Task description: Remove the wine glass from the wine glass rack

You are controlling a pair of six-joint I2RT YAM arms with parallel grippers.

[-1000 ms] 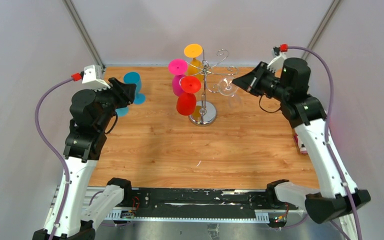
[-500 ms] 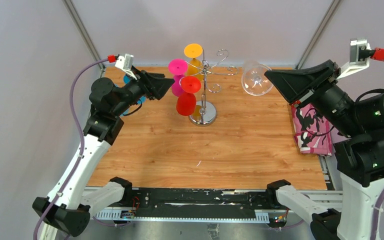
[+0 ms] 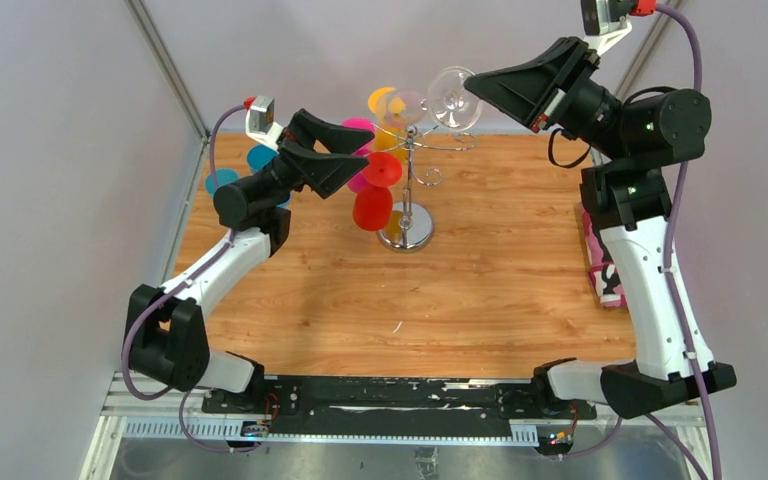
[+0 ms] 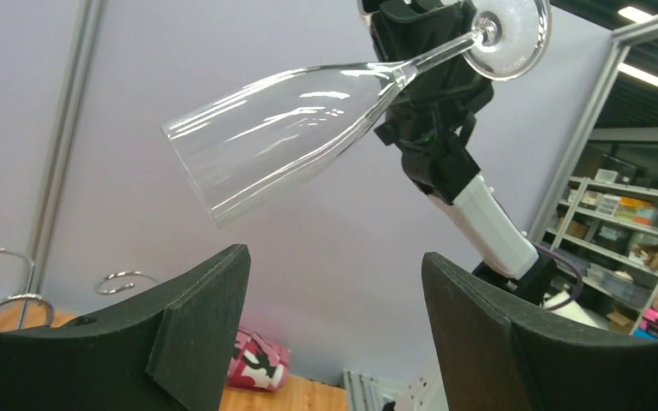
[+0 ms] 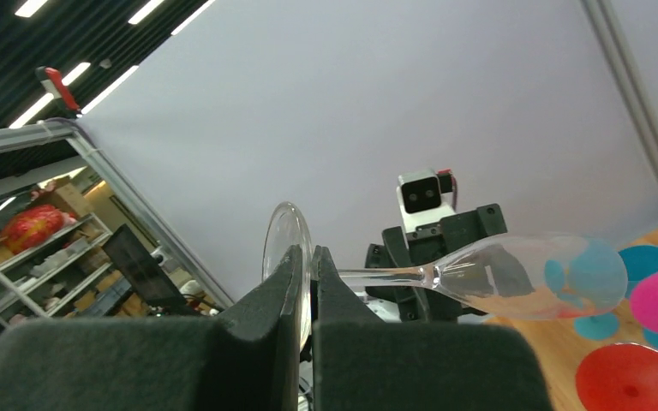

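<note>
A clear wine glass (image 3: 428, 102) is held in the air above the chrome wine glass rack (image 3: 407, 232), lying nearly level. My right gripper (image 3: 470, 85) is shut on its round foot; in the right wrist view the foot sits pinched between the fingers (image 5: 308, 253), with the stem and bowl (image 5: 514, 278) pointing away. My left gripper (image 3: 365, 150) is open beside the rack's top, just below the glass. The left wrist view shows the bowl (image 4: 291, 128) above its spread fingers (image 4: 334, 257), apart from them.
Pink (image 3: 357, 130), orange (image 3: 385, 102) and red (image 3: 372, 205) glasses hang on the rack. Two blue glasses (image 3: 260, 157) stand on the wooden table (image 3: 410, 300) behind my left arm. A pink patterned cloth (image 3: 605, 280) lies at the table's right edge.
My right arm has carried the clear glass up and left, over the rack. My left arm has reached in toward the rack top and its jaws have spread wider.
</note>
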